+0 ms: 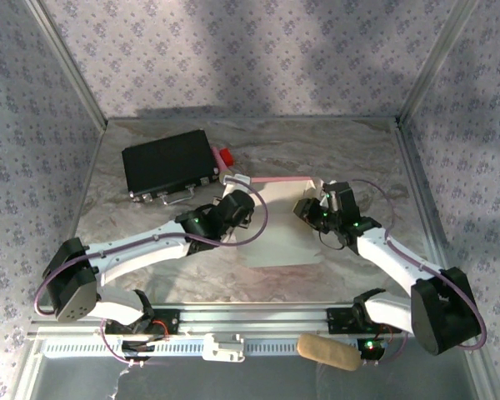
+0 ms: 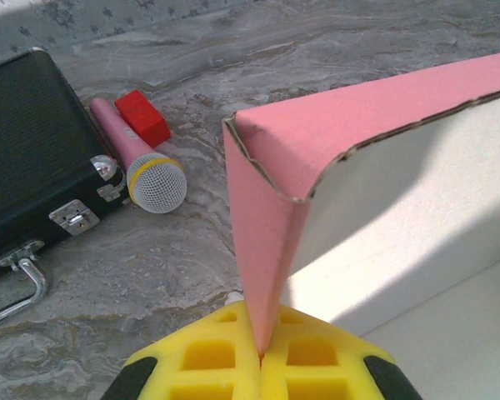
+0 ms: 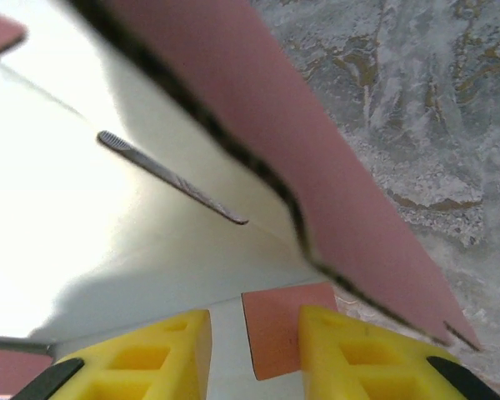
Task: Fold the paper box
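Folding is under way. The paper box (image 1: 285, 240) lies mid-surface (image 1: 358, 150). The left tool (image 2: 261, 357) is clamped on its raised pink flap (image 2: 262, 242). The right tool (image 3: 254, 346) stands partly open around a small tab (image 3: 285, 325), gripping nothing. The next move is probably to close on that tab and steer it into the slot (image 3: 171, 177).

Overhead view. The paper box (image 1: 279, 237) lies opened out at the middle of the marbled tabletop (image 1: 358, 150), pale inner side up, its pink rear wall raised. The left tool (image 1: 236, 183) meets the box's rear left corner; the right tool (image 1: 307, 207) sits at its right edge. A black case (image 1: 167, 171) lies rear left, with a small red block (image 1: 226, 157) just beside its right end. A tan roll (image 1: 327, 352) lies at the near edge, right of centre.
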Robot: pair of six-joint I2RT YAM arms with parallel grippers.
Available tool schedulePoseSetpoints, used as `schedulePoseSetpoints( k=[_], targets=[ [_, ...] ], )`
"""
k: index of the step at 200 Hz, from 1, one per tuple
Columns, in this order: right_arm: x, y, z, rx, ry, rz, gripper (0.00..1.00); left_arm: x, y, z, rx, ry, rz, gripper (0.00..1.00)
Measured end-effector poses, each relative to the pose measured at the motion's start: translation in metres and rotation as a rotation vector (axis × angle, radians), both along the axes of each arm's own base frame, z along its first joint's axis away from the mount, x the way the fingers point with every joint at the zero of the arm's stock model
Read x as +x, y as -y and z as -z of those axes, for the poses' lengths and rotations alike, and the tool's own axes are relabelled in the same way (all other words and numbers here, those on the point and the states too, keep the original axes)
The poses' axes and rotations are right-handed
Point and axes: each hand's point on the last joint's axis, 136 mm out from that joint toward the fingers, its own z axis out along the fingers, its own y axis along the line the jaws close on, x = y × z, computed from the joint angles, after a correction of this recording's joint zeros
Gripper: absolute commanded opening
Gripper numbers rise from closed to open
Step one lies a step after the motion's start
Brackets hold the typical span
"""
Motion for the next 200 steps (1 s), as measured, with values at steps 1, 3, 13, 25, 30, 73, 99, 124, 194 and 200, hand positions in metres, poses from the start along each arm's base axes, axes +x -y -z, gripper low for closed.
schedulePoseSetpoints(
  k=[1,3,13,25,30,73,99,124,194,200],
  targets=[
    [0.000,0.000,-0.001,-0.003,0.003,-0.006,0.37,0.001,0.000,0.000,-0.001,0.000,0.000,0.00],
    [0.000,0.000,-0.002,-0.006,0.006,-0.011,0.38,0.002,-0.001,0.000,-0.005,-0.004,0.002,0.00],
    [-0.001,-0.002,-0.012,-0.021,0.026,-0.045,0.42,0.009,-0.005,0.001,-0.028,-0.017,0.003,0.00],
    [-0.002,-0.004,-0.038,-0.031,0.082,-0.096,0.47,0.018,-0.013,0.000,-0.064,-0.039,0.011,0.00],
    [-0.002,-0.004,-0.052,-0.029,0.118,-0.115,0.49,0.022,-0.019,-0.001,-0.085,-0.049,0.016,0.00],
    [0.000,0.056,-0.197,0.008,0.497,-0.067,0.41,0.046,-0.063,-0.044,-0.274,-0.057,0.090,0.00],
    [0.011,0.082,-0.215,0.061,0.541,-0.036,0.35,0.051,-0.074,-0.067,-0.340,-0.053,0.168,0.00],
    [0.020,0.066,-0.203,0.144,0.508,-0.134,0.35,0.052,-0.074,-0.085,-0.389,-0.071,0.262,0.00],
    [-0.024,0.004,-0.222,0.204,0.643,-0.480,0.18,0.033,-0.065,-0.081,-0.387,-0.164,0.429,0.00],
    [-0.025,0.002,-0.222,0.203,0.649,-0.497,0.17,0.033,-0.065,-0.079,-0.387,-0.171,0.430,0.00]
  ],
)
